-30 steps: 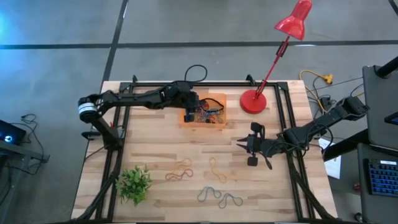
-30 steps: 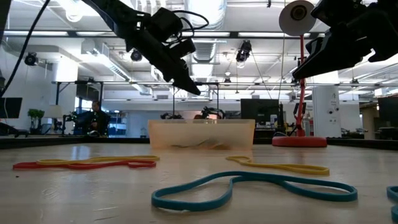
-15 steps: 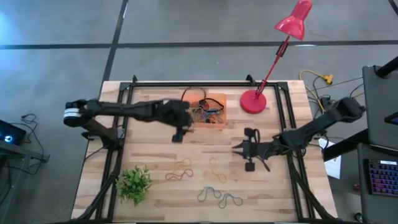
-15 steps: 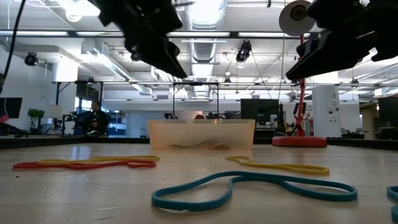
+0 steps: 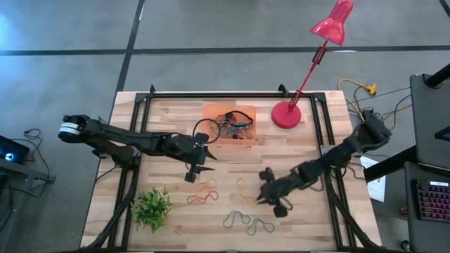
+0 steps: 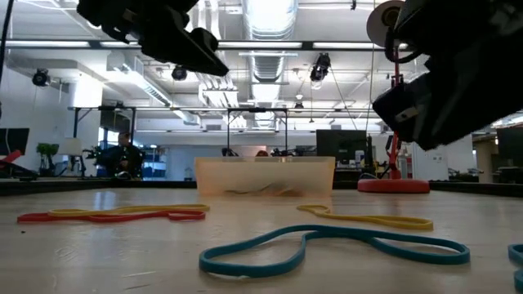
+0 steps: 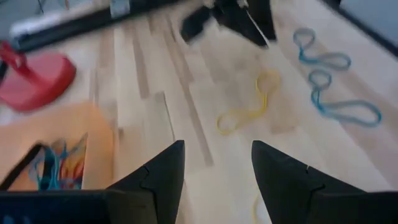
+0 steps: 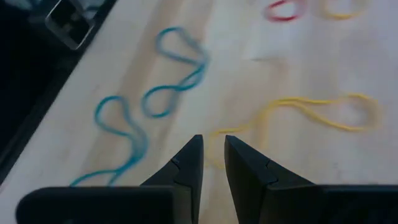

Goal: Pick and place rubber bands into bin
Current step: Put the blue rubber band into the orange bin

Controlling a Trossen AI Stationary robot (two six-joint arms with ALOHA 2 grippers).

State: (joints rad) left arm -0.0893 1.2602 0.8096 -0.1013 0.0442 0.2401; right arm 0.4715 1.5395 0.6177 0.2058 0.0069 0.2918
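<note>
Overhead view straight down, low view level across table, both showing bin [image 5: 230, 127].

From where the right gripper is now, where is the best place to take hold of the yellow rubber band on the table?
Probably at the pinched neck of the yellow rubber band, coming straight down: it lies flat in a long loop, and there both strands run close together. The right gripper hangs just beside it.

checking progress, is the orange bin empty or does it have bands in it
Not empty: the bin holds a tangle of rubber bands, seen from above.
</note>
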